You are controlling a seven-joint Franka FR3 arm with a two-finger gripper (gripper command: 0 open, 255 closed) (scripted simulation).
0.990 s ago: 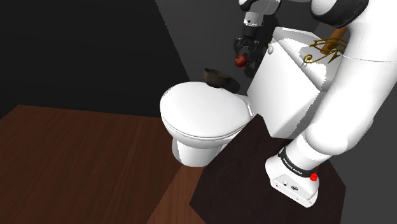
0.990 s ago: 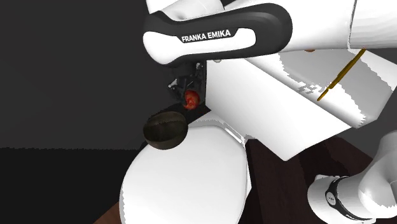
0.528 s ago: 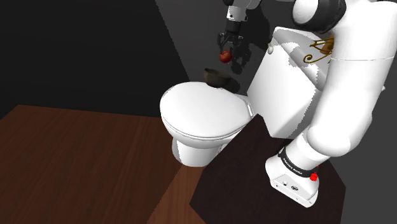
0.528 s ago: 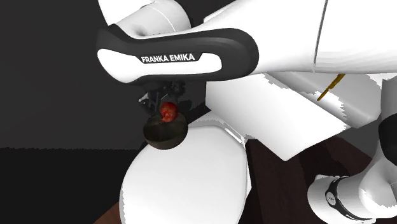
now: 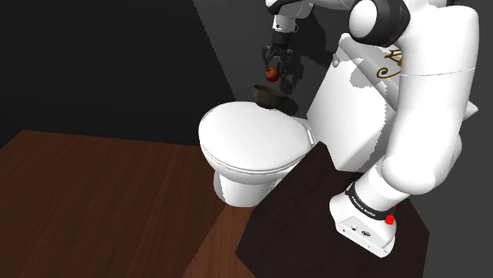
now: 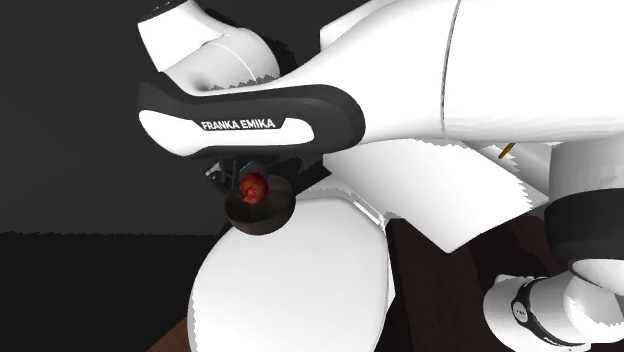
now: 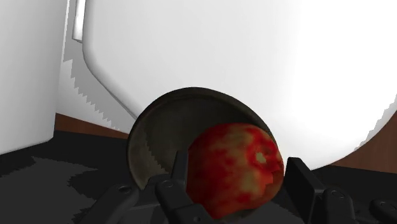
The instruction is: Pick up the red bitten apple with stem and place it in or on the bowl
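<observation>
Bathroom, white closed toilet lid (image 5: 253, 142). Pick is done: the black two-finger gripper (image 7: 238, 164) jaws pinch the mottled red apple (image 7: 230, 173) just above the dark round bowl (image 7: 156, 127) at the lid's far edge. I judge lowering and release remain.

I'm seeing the apple (image 7: 235, 168) showing red mottled with yellow blotches, the bowl (image 7: 159, 133) looking dark brown, the toilet (image 5: 253, 142) glaring plain white, the floor (image 5: 95, 205) running dark wood-grain.

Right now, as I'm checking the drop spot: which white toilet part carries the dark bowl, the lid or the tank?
The closed lid: the bowl stands at its rear edge, under the apple in the gripper; the tank rises beside.
</observation>
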